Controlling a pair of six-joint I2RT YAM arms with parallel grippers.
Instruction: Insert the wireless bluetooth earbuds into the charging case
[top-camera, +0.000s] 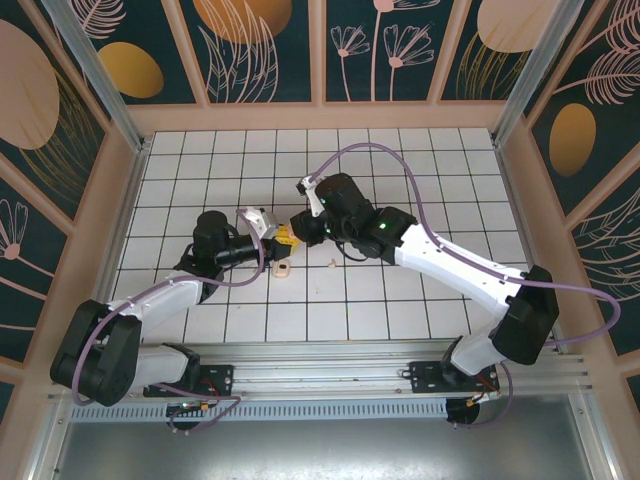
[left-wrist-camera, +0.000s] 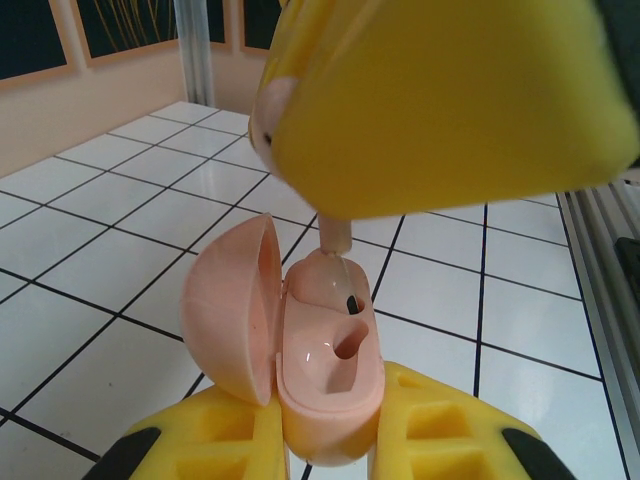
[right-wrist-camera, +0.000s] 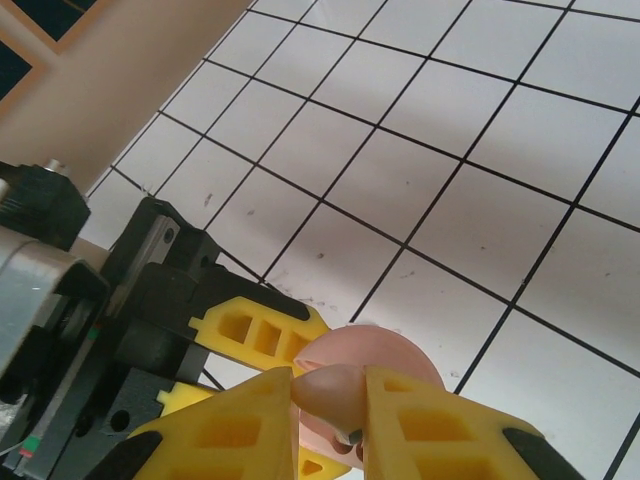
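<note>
Right pincer (right-wrist-camera: 330, 412): I see its two yellow fingers pressed in on an earbud (right-wrist-camera: 330, 386), pinching the pale pink body between them.
Earbud: in my left wrist view the stem hangs down out of the right pincer, with its tip at the far rim of the charging case (left-wrist-camera: 330, 375). I cannot tell whether it touches the rim or sits just above it.
Left pincer (left-wrist-camera: 325, 452): closed on the charging case, one yellow finger against each side of the lower shell.
Charging case: held up off the tabletop (top-camera: 400, 180) and open. Its lid (left-wrist-camera: 230, 310) is swung out to the left in my left wrist view, and the cream-pink tray faces up with a socket showing in it.
Pincers together: tip to tip over the middle tiles in the overhead view, the right one above the left.
Second bud (top-camera: 330, 263): a tiny pale speck lying on a tile, near the right arm and apart from both pincers.
Cream piece (top-camera: 283, 268): small, with a dark centre, on the tile just nearer me than the pincers. I cannot tell what it is.
</note>
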